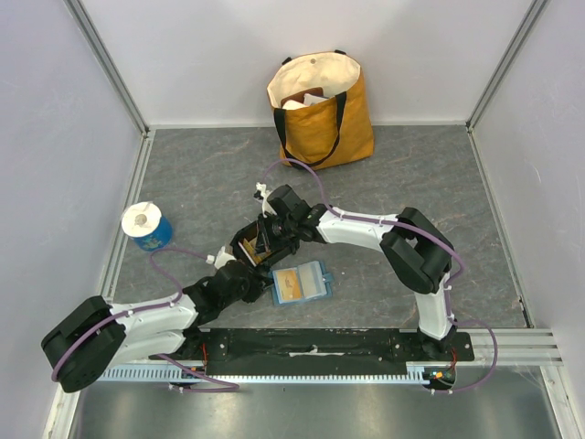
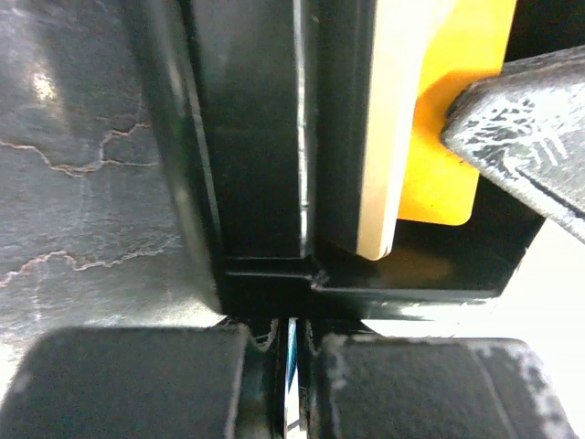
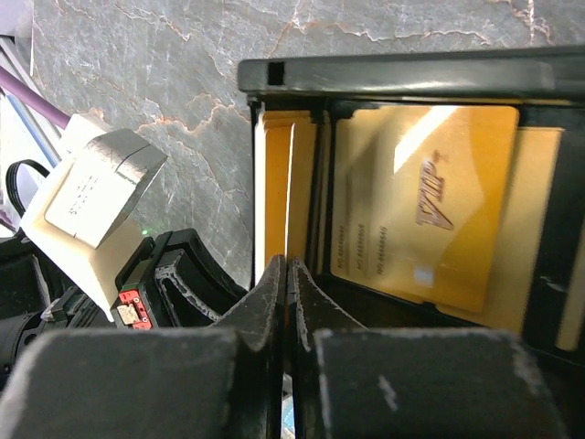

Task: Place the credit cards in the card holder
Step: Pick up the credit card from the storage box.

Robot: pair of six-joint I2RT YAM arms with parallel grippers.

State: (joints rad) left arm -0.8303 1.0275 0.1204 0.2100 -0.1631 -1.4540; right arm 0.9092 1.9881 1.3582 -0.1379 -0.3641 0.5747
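Left fingers (image 2: 137, 384) are pinched fully shut at the edge of the card holder (image 2: 256, 137), with only a hairline slit between them. Right fingers (image 3: 402, 384) are all but closed, nipping the edge of an upright orange card (image 3: 272, 183) at the tray's 9 o'clock side in the right wrist view. A gold card (image 3: 430, 201) lies flat in the tray just beside it, and a whitish card (image 2: 388, 137) stands on edge next to the orange one. Card holder (image 1: 315, 282) lies open on the bench (image 1: 183, 174), just beside the tray at its 4 o'clock, with a tan card (image 1: 290, 284) showing on its 9 o'clock half.
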